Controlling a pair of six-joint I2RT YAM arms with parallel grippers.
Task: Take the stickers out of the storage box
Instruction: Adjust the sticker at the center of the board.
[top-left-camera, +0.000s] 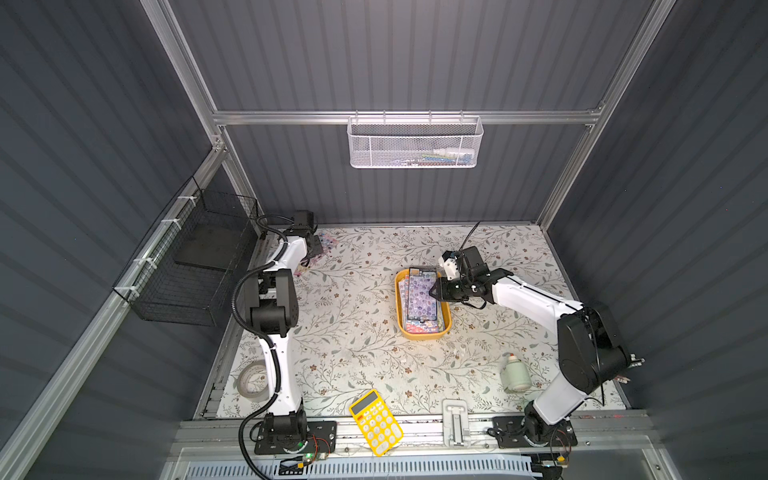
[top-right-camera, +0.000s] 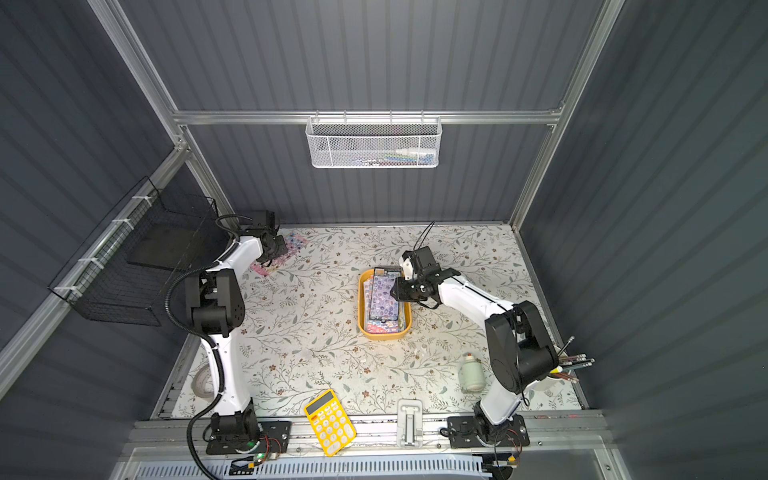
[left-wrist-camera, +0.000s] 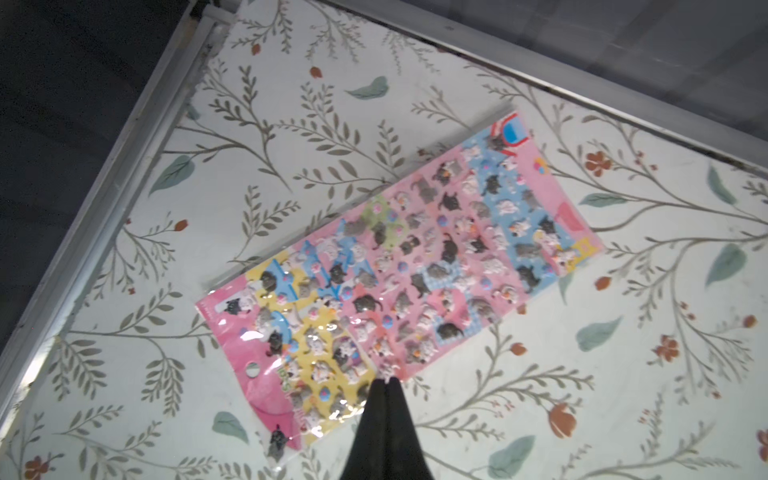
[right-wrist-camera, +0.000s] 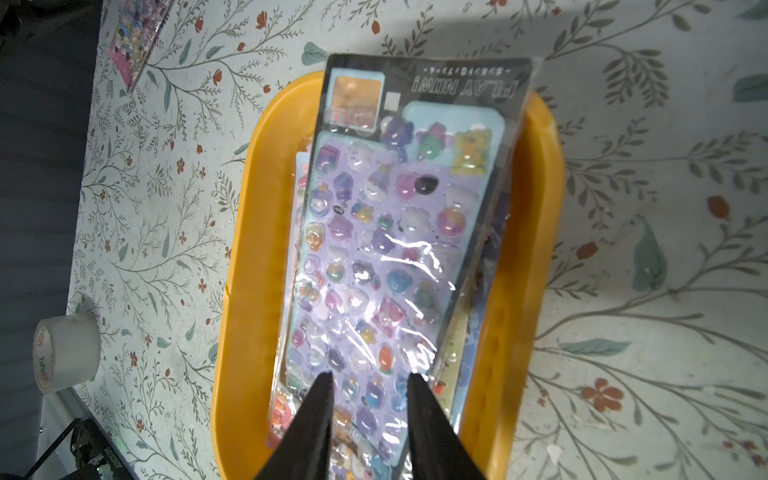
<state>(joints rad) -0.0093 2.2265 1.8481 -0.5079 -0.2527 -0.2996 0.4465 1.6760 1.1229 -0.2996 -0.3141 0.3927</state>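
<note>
Stickers (right-wrist-camera: 386, 232) beyond storage box (right-wrist-camera: 249, 249) rim

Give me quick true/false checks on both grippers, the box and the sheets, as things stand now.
1. The left gripper is shut. True.
2. The storage box is empty. False: sheets are stacked in it, a purple sheet on top.
3. A pink sticker sheet lies flat on the table, outside the box. True.
4. The right gripper is over the calculator. False: it is over the storage box, jaws apart.
</note>
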